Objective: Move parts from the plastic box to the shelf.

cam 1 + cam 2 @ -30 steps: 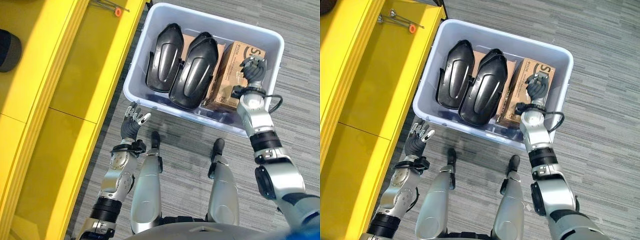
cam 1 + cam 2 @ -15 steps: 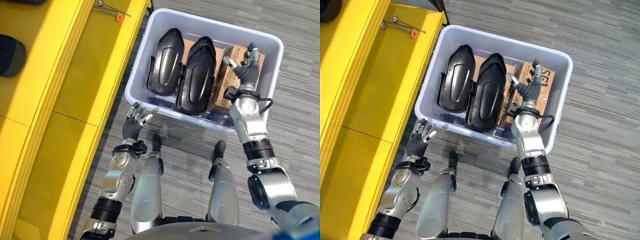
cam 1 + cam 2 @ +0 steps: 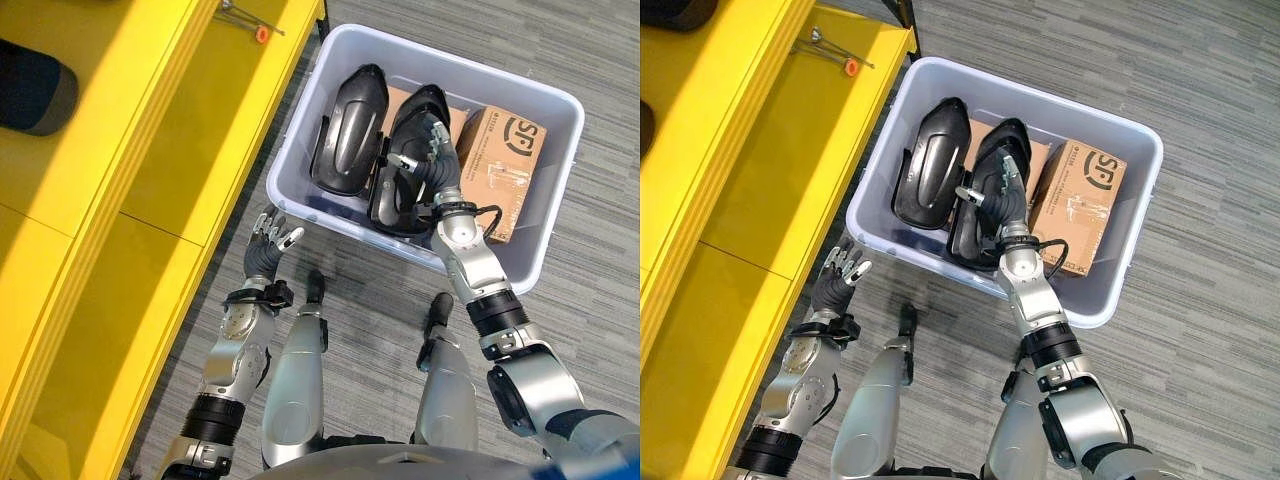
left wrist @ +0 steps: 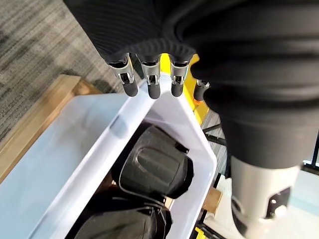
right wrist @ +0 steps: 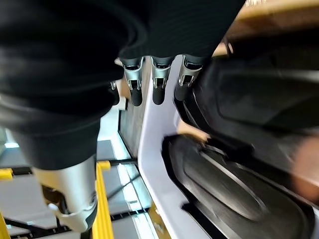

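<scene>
The fingers of the right hand are spread and relaxed, hovering over the stacked two of three glossy black moulded plastic parts, gripping nothing. That right-hand black stack lies just beneath and ahead of the fingertips, its long axis running from the box's near wall toward the far wall, roughly in line with the reaching forearm. The third black part lies parallel, just beside it on the shelf side. All three rest in the pale translucent plastic box, with a brown cardboard carton against its right wall. The right hand is far nearer; the left hand hangs outside the box's near-left corner, fingers loosely open (idle, by the look of it). The box sits on grey striped carpet, with the yellow shelf along its left side, its surface largely bare.
</scene>
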Controlling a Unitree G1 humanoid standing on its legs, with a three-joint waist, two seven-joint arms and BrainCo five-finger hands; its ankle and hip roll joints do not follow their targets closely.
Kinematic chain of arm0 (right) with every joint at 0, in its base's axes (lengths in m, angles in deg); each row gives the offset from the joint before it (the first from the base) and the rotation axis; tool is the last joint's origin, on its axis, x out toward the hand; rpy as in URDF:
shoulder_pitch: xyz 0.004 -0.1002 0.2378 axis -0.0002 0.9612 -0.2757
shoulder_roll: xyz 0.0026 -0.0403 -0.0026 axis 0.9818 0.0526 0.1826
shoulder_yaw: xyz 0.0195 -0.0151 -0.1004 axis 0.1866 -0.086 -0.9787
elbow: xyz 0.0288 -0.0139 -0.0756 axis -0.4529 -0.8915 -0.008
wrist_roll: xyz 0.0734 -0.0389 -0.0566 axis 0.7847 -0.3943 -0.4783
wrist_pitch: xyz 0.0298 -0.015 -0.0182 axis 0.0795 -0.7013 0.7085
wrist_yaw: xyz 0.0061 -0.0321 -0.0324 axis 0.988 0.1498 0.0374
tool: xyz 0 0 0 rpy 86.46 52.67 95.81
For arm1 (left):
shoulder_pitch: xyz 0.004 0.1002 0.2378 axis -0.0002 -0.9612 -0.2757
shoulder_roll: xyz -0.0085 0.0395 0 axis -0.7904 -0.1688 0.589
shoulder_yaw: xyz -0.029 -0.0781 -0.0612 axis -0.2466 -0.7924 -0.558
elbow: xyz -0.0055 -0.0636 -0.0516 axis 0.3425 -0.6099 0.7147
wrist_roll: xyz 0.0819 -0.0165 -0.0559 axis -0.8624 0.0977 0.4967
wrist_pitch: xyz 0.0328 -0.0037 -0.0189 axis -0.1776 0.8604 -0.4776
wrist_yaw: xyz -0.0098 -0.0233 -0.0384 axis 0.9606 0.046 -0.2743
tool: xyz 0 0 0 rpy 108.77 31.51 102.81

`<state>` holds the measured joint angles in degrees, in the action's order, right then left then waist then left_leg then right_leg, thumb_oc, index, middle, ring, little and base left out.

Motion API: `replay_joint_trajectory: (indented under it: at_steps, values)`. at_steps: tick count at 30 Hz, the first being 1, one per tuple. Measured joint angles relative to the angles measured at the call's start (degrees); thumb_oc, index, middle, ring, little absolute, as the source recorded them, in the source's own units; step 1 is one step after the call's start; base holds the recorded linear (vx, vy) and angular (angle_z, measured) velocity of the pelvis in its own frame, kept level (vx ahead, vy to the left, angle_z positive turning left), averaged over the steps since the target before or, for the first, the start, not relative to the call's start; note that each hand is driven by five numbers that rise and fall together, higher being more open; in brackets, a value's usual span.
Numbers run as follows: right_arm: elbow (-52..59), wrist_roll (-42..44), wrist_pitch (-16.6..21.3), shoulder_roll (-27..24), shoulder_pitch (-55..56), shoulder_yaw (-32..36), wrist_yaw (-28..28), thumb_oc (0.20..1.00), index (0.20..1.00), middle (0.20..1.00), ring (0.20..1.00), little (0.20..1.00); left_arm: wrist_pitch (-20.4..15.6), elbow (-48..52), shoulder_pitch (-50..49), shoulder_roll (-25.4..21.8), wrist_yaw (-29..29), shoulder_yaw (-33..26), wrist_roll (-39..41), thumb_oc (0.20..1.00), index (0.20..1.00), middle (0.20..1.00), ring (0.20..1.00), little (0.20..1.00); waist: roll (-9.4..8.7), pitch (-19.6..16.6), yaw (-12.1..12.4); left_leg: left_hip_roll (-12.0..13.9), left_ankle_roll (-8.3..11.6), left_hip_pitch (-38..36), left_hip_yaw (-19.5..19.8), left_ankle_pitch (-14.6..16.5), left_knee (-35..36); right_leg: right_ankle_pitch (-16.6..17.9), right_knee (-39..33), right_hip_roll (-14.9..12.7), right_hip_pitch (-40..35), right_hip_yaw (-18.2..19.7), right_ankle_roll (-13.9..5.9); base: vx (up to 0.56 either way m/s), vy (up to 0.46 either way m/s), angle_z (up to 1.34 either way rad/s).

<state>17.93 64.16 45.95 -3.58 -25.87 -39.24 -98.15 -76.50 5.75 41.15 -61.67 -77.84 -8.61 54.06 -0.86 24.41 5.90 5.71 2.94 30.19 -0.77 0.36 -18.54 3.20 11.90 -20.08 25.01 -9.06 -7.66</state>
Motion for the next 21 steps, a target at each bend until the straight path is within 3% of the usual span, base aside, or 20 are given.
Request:
replay_joint_trajectory:
  at_steps: [14, 21]
  values:
    - [-13.6, 0.0, 0.0, 1.6, -9.1, 4.0, -3.7, 1.0, 1.0, 1.0, 1.0, 1.0, 0.0, 0.0, -0.3, -0.2, 0.1, 0.6, 0.0, 1.0, 1.0, 1.0, 1.0, 1.0, 0.08, 0.0, 1.5, -0.8, -0.01, 1.9, 1.3, 0.0, -0.6, 0.0, -0.3, -0.6, 0.5, -1.2, 0.0, -0.01, 0.025, 0.05]
    - [-23.4, 0.1, 0.0, -0.2, -12.5, 5.9, -6.0, 1.0, 1.0, 1.0, 1.0, 1.0, -0.1, 0.0, -0.1, -0.2, 0.0, 1.2, 0.1, 1.0, 1.0, 1.0, 1.0, 1.0, 1.72, 1.0, 3.0, -0.9, 0.29, 2.6, 1.4, -0.2, -0.7, 0.0, -0.5, -0.6, 0.8, -1.5, 0.0, 0.0, 0.011, 0.01]
